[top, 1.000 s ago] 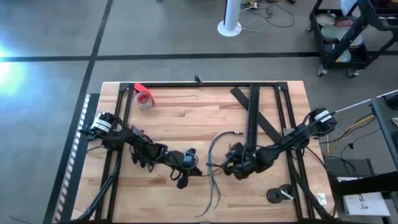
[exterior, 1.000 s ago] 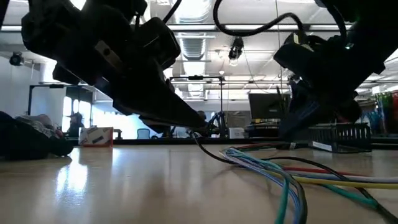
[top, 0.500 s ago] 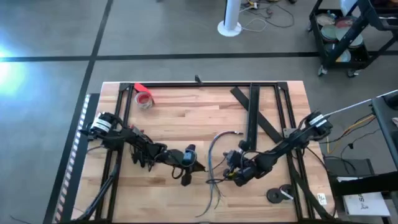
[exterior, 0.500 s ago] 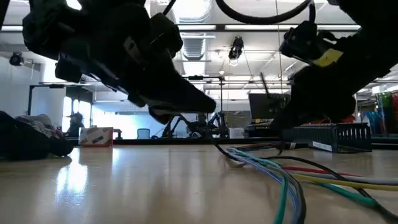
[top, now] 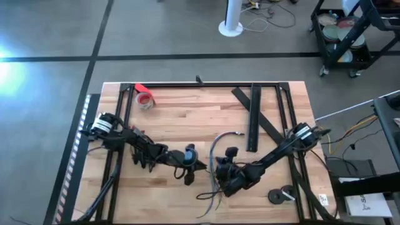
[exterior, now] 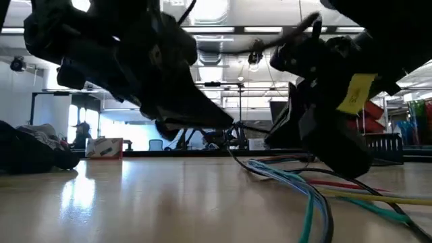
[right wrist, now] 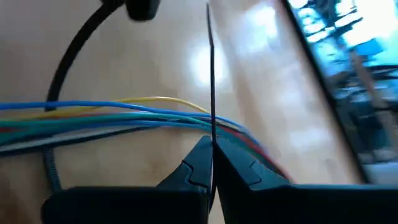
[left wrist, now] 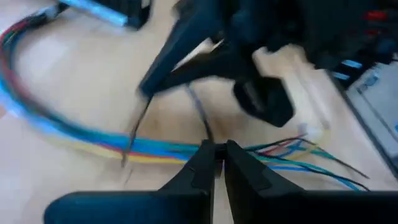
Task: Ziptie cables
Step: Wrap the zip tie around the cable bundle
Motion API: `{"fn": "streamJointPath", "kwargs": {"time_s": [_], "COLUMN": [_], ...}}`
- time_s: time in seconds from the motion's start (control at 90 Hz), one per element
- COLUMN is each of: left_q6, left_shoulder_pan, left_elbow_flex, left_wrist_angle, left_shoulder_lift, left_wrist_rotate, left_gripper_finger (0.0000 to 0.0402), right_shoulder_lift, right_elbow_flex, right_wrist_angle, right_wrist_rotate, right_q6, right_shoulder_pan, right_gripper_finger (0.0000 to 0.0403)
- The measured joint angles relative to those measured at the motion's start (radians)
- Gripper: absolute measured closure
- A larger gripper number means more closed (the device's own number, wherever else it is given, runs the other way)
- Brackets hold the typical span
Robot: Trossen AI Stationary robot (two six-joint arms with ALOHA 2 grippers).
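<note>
The cables (top: 212,149) are a bundle of coloured wires lying on the wooden table in a curve; they also show in the low view (exterior: 304,189) and both wrist views (left wrist: 74,134) (right wrist: 118,115). The ziptie (right wrist: 210,74) is a wire-thin dark strip standing just over them. My left gripper (top: 199,169) and my right gripper (top: 219,176) are close together, tips apart, at the bundle near the table's middle front. Each is shut on a thin dark strip (left wrist: 199,115). I cannot tell whether both strips are the same ziptie. My left gripper (left wrist: 217,152) pinches the end of a thin dark strip (left wrist: 208,138) between its two fingertips, just above the cables. The strip runs from the tips toward my right gripper. My right gripper (right wrist: 211,149) pinches the ziptie (right wrist: 212,134) between its two fingers. The strip runs on straight past the tips, across the cables below it. Its free length stands clear of the table.
A red tape roll (top: 145,99) lies at the far left. Wide flat black strips (top: 253,115) lie at the far right, and two dark round pieces (top: 279,195) sit near the right front corner. Black frame rails (top: 206,85) border the tabletop.
My right gripper has moved toward the table's near edge and leftward, closing in on my left gripper over the cables. It has carried the ziptie with it.
</note>
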Motion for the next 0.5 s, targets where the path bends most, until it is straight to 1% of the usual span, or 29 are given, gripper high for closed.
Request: {"fn": "streamJointPath", "kwargs": {"time_s": [0.067,0.167,0.311,0.389,0.5], "left_q6": [-0.032,-0.064,-0.095,-0.108,-0.206], "left_shoulder_pan": [-0.002,-0.008,-0.022,-0.023,-0.01], "left_elbow_flex": [-0.008,-0.016,-0.022,-0.028,-0.037], "left_wrist_angle": [0.001,0.0,0.003,0.003,0.017], "left_shoulder_lift": [0.0,0.0,0.0,0.0,0.0], "left_wrist_rotate": [-0.016,-0.029,-0.087,-0.102,-0.099], "left_gripper_finger": [0.0393,0.0393,0.0393,0.0393,0.0395], "right_shoulder_lift": [0.011,0.022,0.022,0.022,0.023], "right_elbow_flex": [0.034,0.058,0.039,0.025,0.005], "right_wrist_angle": [-0.109,-0.193,-0.184,-0.179,-0.151], "right_wrist_rotate": [0.046,0.061,0.061,0.07,0.084], "right_q6": [0.057,0.101,0.106,0.097,0.073], "right_shoulder_pan": [0.004,0.012,0.033,0.049,0.064], "right_gripper_finger": [0.0403,0.0403,0.0403,0.0403,0.0403]}}
